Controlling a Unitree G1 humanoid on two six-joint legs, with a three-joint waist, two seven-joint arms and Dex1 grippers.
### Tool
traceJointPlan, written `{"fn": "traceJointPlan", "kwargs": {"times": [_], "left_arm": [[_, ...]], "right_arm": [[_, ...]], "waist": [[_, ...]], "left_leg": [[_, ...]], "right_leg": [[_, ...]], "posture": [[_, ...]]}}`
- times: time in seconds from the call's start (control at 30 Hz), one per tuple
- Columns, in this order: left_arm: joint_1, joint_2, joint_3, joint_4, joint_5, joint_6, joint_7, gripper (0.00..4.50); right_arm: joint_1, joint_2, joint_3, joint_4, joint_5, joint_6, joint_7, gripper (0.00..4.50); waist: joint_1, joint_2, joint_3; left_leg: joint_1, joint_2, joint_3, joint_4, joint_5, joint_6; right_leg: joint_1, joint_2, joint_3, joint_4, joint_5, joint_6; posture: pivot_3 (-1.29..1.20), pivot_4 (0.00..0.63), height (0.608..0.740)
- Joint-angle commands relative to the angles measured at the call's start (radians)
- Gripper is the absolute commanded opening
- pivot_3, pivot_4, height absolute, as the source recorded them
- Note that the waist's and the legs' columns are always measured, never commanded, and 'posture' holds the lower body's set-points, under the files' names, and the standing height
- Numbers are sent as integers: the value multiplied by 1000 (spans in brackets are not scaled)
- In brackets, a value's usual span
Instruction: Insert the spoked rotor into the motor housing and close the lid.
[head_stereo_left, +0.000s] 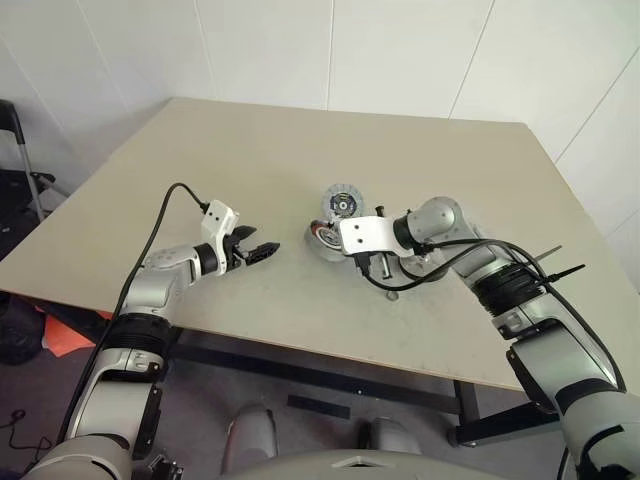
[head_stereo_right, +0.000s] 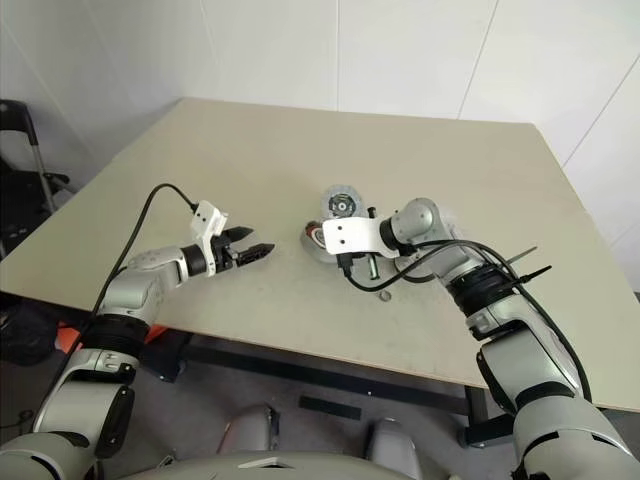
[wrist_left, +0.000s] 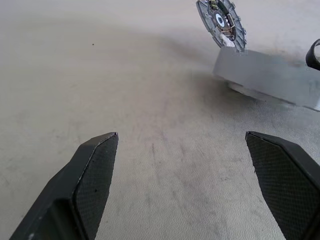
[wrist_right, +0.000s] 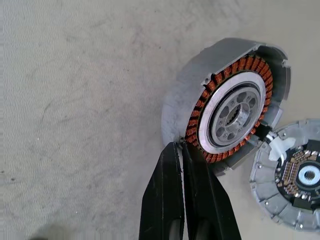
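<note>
Right wrist view: the right pincer (wrist_right: 182, 146), fingers nearly together, has its tips at the rim of the round grey motor housing (wrist_right: 227, 102) with copper-red windings, spoked rotor (wrist_right: 234, 116) seated inside, on the beige worktop (wrist_right: 75, 100). The left pincer (head_stereo_left: 262, 249) hovers spread apart, well aside.

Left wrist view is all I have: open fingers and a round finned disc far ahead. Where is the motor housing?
Observer: The motor housing lies right beside that disc, which is the lid, not yet fitted.
Operator: Is the rotor in yet?
Observer: A spoked rotor sits inside the ring of copper windings; it looks seated.
Operator: And the right gripper?
Observer: The right gripper is nearly shut, its tips at the housing's rim; I cannot tell whether they touch it.
</note>
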Motion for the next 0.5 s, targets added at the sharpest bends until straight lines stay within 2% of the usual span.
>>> {"fn": "traceJointPlan", "kwargs": {"times": [0.03, 0.23, 0.5], "left_arm": [[-33, 4, 7, -5, 4, -24, -10, 4332], [-42, 3, 5, 10, 8, -33, -15, 4332], [-51, 0, 6, 22, 16, -41, -21, 4332]], "right_arm": [[-1, -43, -8, -36, -29, -8, -1, 24], [1, -72, -1, -27, -66, -20, -23, 24], [3, -56, -14, -41, -63, -10, -32, 24]], "waist": [[0, 0, 0], [-1, 0, 0], [-3, 0, 0]], "left_leg": [[0, 0, 0, 0, 0, 0], [1, 0, 0, 0, 0, 0], [1, 0, 0, 0, 0, 0]], "right_leg": [[0, 0, 0, 0, 0, 0], [0, 0, 0, 1, 0, 0], [0, 0, 0, 0, 0, 0]], "posture": [[0, 0, 740], [0, 0, 740], [0, 0, 740]]}}
